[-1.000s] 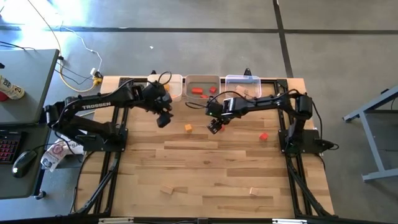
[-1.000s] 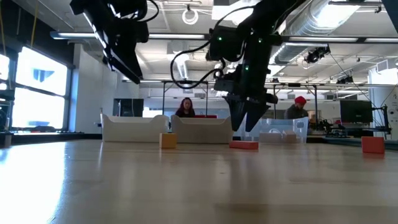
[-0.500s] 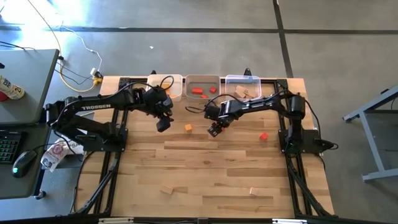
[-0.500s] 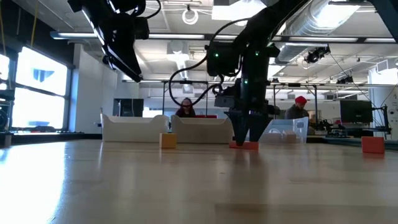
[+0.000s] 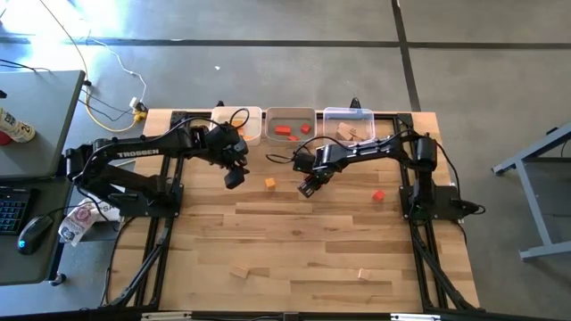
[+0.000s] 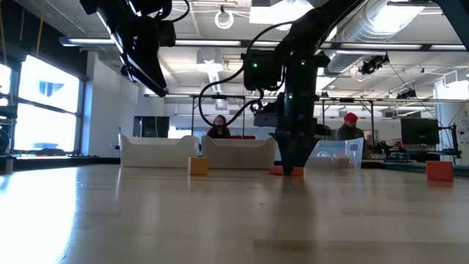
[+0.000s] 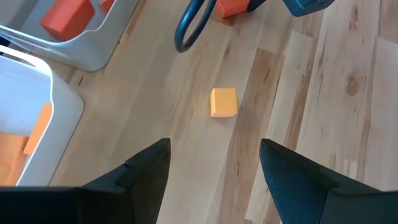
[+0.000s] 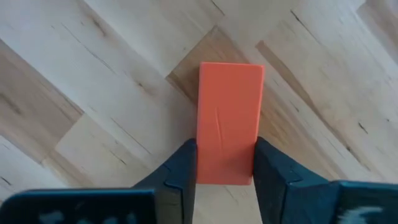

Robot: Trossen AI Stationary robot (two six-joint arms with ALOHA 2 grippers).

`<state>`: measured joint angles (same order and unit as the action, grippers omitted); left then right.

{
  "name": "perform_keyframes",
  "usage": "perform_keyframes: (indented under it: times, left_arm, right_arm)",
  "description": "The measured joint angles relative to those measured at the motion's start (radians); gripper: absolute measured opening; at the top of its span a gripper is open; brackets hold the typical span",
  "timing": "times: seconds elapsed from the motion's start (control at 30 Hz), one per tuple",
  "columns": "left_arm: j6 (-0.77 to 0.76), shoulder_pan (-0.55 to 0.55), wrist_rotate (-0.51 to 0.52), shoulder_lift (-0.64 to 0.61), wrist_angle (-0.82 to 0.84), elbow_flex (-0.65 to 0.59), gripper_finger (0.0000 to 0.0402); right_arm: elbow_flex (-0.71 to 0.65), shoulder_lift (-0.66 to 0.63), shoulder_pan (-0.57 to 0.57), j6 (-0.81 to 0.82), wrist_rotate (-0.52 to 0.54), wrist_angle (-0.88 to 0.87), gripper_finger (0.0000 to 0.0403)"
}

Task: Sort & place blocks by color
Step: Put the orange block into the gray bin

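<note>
A red bar-shaped block [image 8: 229, 121] lies flat on the table, a little short of the bins, and my right gripper [image 5: 306, 189] is shut on it. My left gripper [image 5: 234, 178] hangs open, well above the table, left of an orange cube [image 5: 270, 183]. In the left wrist view that cube [image 7: 223, 102] lies on the wood beyond the open fingers [image 7: 149, 168]. A red cube [image 5: 378, 195] rests on the table toward the right edge. Two pale wooden blocks [image 5: 243, 271] [image 5: 364, 274] lie near the front edge. My right gripper pinches the red bar by its two long sides [image 8: 202, 167], close to one end, between its two fingers [image 8: 182, 168]. The fingers come from above, pointing down, and lie across the bar. The bar [image 6: 277, 170] rests flat on the table.
Three bins stand in a row along the far edge: a white one [image 5: 241, 120] with orange pieces, a middle one [image 5: 291, 114] with red pieces and a clear one [image 5: 348, 114] with pale pieces. People sit in the room behind the table.
My right gripper has gone down to the table over the red bar and shut on its long sides. The bar has stayed where it was on the table.
</note>
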<state>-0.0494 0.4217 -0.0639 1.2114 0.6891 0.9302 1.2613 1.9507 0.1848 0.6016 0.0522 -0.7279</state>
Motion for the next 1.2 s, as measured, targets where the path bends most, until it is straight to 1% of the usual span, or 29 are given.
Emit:
perform_keyframes:
  times: [0.13,0.43,0.83,1.07,1.2]
  left_arm:
    - [0.0,0.0,0.0,0.0,0.0,0.0,0.0234]
    - [0.0,0.0,0.0,0.0,-0.001,0.0,0.0234]
    - [0.0,0.0,0.0,0.001,-0.003,-0.001,0.0234]
    - [0.0,0.0,0.0,0.001,-0.003,-0.001,0.0234]
    - [0.0,0.0,0.0,0.001,-0.003,-0.001,0.0234]
  right_arm:
    - [0.0,0.0,0.002,-0.024,0.001,0.018,0.0094]
    - [0.0,-0.025,0.034,-0.065,0.003,0.146,0.0094]
    - [0.0,-0.055,0.115,-0.139,0.005,0.443,0.0094]
    - [0.0,-0.055,0.158,-0.192,0.084,0.575,0.0094]
    - [0.0,-0.055,0.176,-0.219,0.141,0.613,0.0094]
